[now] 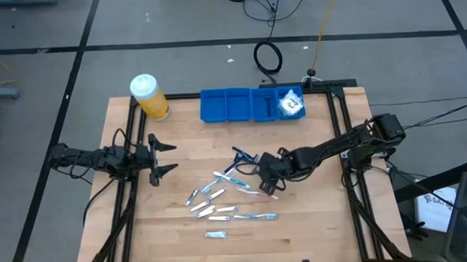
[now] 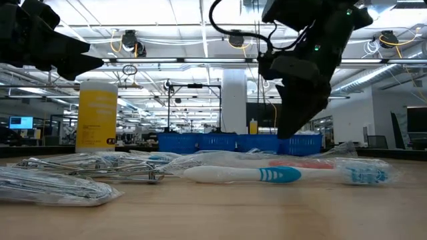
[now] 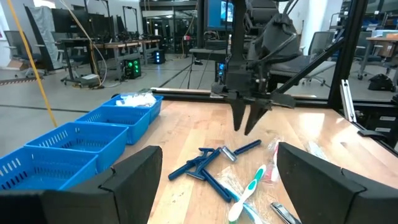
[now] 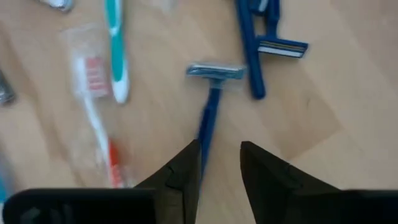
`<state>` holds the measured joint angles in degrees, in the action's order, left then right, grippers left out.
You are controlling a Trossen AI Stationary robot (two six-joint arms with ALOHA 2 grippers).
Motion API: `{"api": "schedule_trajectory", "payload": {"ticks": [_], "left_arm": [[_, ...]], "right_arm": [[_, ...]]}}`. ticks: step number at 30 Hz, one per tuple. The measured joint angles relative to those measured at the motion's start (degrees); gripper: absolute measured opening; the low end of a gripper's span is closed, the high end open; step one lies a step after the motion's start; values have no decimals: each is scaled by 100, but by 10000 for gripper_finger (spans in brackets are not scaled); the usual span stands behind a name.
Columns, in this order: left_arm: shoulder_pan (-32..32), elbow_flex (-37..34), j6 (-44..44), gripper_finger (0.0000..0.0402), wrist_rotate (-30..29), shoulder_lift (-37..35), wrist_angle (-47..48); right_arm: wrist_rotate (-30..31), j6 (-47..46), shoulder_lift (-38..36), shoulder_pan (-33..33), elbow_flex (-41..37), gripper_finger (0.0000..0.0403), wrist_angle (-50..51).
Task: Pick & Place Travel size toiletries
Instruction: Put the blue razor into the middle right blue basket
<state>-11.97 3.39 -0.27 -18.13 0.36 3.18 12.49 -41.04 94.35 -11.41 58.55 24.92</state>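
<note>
Right gripper: hanging over the middle of the table, fingers pointing down and standing narrowly apart, nothing clamped between them. A dark blue razor is lying just ahead of the fingertips, its handle running toward the gap and passing close by one finger, its head pointing away; whether the finger is touching the handle cannot be told.

Other razors: lying crossed in a small cluster just beyond the first one, apart from the fingers.

Toothbrushes: one teal-white, one wrapped with red markings, lying side by side next to the razor, clear of the gripper.

Remaining toiletries: small nail clippers and a further toothbrush, lying scattered on the wood nearer the front edge, between the two arms.

Blue compartment tray: sitting at the far edge, one white wrapped packet resting in its right-end compartment.

Yellow jar: standing left of the tray.

Left gripper: waiting at the left side, fingers spread wide, holding nothing.
</note>
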Motion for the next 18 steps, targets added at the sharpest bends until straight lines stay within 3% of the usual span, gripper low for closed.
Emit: {"api": "schedule_trajectory", "payload": {"ticks": [8, 18], "left_arm": [[-1, 0, 0, 310, -1, 0, 0], [-1, 1, 1, 310, 0, 0, -1]], "right_arm": [[550, 415, 63, -483, -404, 123, -789], [702, 225, 52, -687, -1063, 134, -1591]]}}
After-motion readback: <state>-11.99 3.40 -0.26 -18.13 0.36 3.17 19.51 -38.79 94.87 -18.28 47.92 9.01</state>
